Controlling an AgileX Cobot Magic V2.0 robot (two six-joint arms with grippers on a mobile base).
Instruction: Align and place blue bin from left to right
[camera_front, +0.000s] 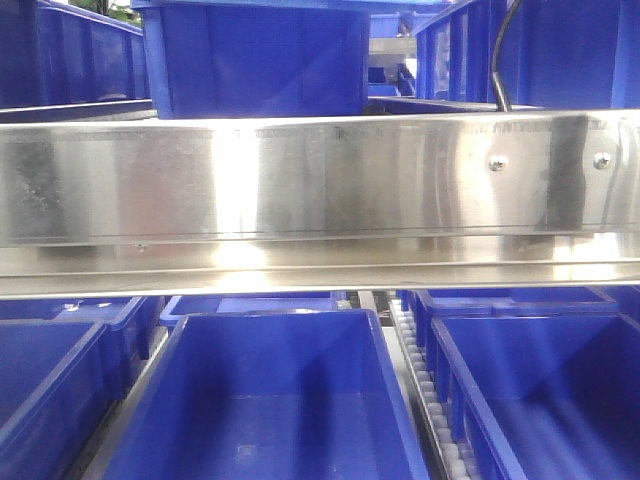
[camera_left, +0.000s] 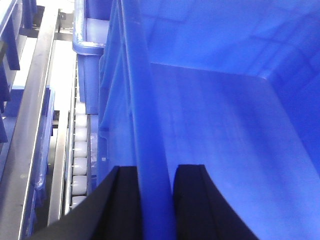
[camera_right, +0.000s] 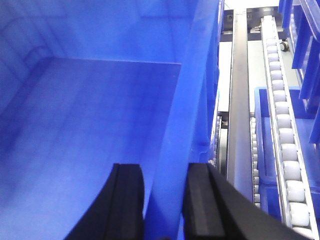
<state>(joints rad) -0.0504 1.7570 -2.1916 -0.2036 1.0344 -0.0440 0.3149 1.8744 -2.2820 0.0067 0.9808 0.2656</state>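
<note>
Left pincer (camera_left: 155, 200) pinches the blue bin (camera_left: 225, 125) by its left wall, rim running to 12 o'clock. Rollers (camera_left: 80, 150) sit tight at 9. Right pincer (camera_right: 160, 200) pinches the right wall; steel rail (camera_right: 239, 100) is just beside at 1.

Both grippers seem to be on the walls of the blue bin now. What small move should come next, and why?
Probably a small, level lift with both arms together. The left gripper straddles the left wall of the blue bin and the right gripper its right wall, both seemingly closed on it. A roller track runs close beside it, so sliding sideways first might snag.
</note>
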